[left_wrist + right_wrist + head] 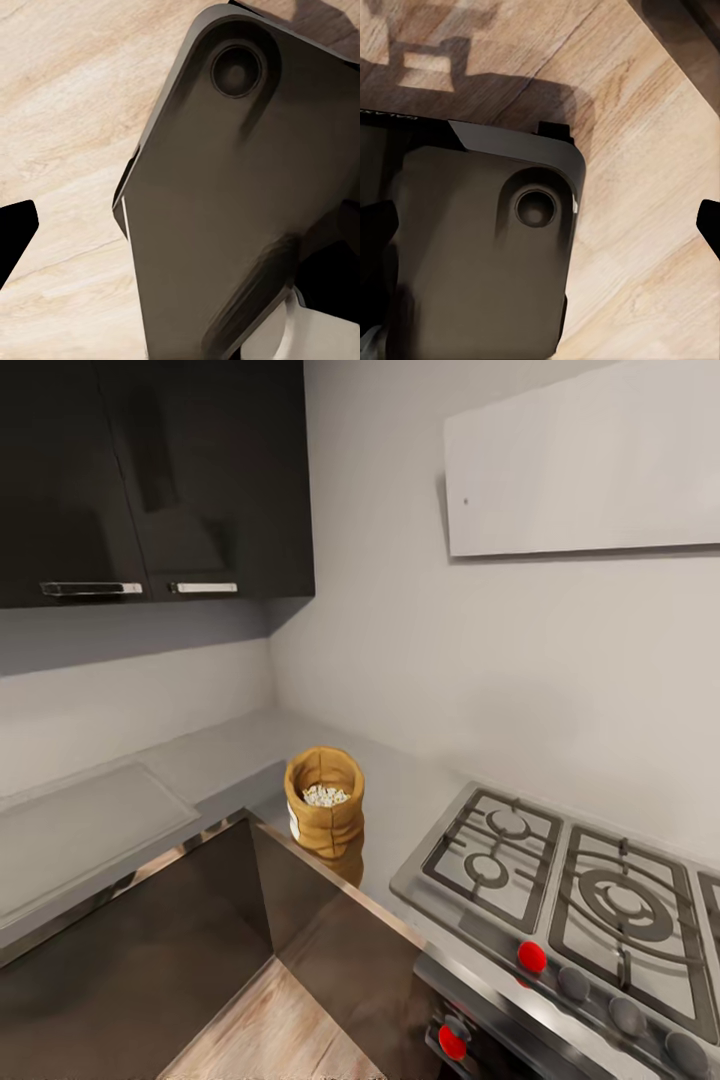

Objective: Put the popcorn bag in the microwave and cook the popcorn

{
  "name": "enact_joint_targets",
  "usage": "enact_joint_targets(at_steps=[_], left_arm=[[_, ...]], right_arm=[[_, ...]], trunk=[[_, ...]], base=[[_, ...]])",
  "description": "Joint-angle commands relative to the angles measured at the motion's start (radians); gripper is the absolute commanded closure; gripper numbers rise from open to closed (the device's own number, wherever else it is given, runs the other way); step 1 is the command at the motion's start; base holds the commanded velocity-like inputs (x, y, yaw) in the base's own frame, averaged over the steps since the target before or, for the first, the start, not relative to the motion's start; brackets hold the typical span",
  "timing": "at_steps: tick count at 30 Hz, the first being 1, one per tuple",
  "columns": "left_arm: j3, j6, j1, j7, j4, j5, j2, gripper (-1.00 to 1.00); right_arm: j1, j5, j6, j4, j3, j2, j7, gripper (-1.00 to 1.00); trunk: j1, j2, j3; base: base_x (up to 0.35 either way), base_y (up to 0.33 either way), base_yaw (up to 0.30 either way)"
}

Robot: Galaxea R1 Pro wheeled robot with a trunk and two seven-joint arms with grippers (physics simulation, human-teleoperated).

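The popcorn bag (325, 822) stands upright on the light grey countertop (230, 750), close to the steel front edge at the inner corner. It is a tan sack with a rolled rim and a white label on its side. Pale popcorn (325, 795) kernels show at its top. The microwave is out of view. In the left wrist view my left gripper (180, 255) hangs over the wooden floor, jaws wide apart, holding nothing. My right gripper (540, 240) in the right wrist view is likewise open and empty, with one dark fingertip (709, 225) at the frame's edge.
A steel gas hob (560, 880) with red knobs (531, 957) lies right of the bag. Dark glossy lower cabinets (150, 950) form an inside corner over the wooden floor (270, 1030). Dark upper cabinets (150, 480) hang at the left. My dark base (240, 210) sits under both wrists.
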Motion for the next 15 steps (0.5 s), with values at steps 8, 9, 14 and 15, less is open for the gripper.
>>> enact_joint_targets(at_steps=[8, 9, 14, 15], left_arm=[[-0.001, -0.002, 0.000, 0.004, -0.001, 0.004, 0.000, -1.00], [-0.001, -0.002, 0.000, 0.004, -0.001, 0.004, 0.000, -1.00], [-0.001, -0.002, 0.000, 0.004, -0.001, 0.004, -0.001, -1.00], [-0.001, -0.002, 0.000, 0.004, -0.001, 0.004, -0.001, -1.00]], right_arm=[[-0.001, 0.006, -0.004, 0.003, -0.009, -0.001, 0.002, -1.00], [-0.001, 0.006, -0.004, 0.003, -0.009, -0.001, 0.002, -1.00], [-0.001, 0.006, -0.004, 0.003, -0.009, -0.001, 0.002, -1.00], [-0.001, 0.006, -0.004, 0.002, -0.009, -0.001, 0.002, -1.00]], trunk=[[0.000, -0.001, -0.014], [0.000, -0.001, -0.016], [0.000, -0.001, -0.024], [0.000, -0.001, -0.025]], base=[[0.000, 0.000, 0.000], [0.000, 0.000, 0.000], [0.000, 0.000, 0.000], [0.000, 0.000, 0.000]])
